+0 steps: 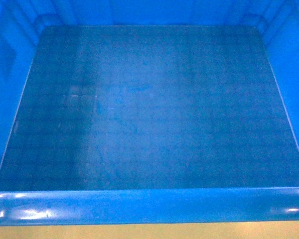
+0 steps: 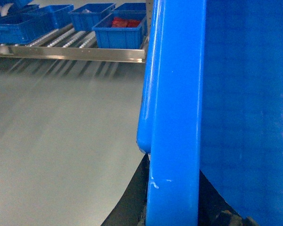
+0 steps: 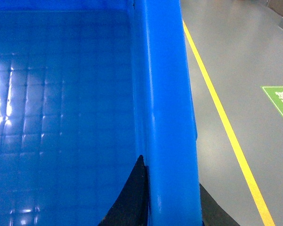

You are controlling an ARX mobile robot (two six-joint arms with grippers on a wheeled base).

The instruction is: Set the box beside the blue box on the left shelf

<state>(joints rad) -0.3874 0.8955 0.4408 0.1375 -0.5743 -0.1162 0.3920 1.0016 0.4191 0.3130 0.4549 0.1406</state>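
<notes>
- Filling almost the whole head view is the box, a large bright blue crate seen from above, with a faint square grid on its inner floor and a thick glossy rim along the near edge.
- Grey floor shows beyond the box in both wrist views; on the right side a yellow line runs along it, with a green marking further out.
- Left shelf, a flow rack with roller lanes behind a metal front rail, sits at the top of the left wrist view, well apart from the held box.
- Several smaller blue bins rest on that shelf; one holds something red.
- Left gripper straddles the box's left rim, one dark finger outside the wall and one inside, clamped on it.
- Right gripper straddles the right rim in the same way, one dark finger inside the box and the other outside, closed on the wall.
- Between the two grippers the box is held up, level, above the floor.
</notes>
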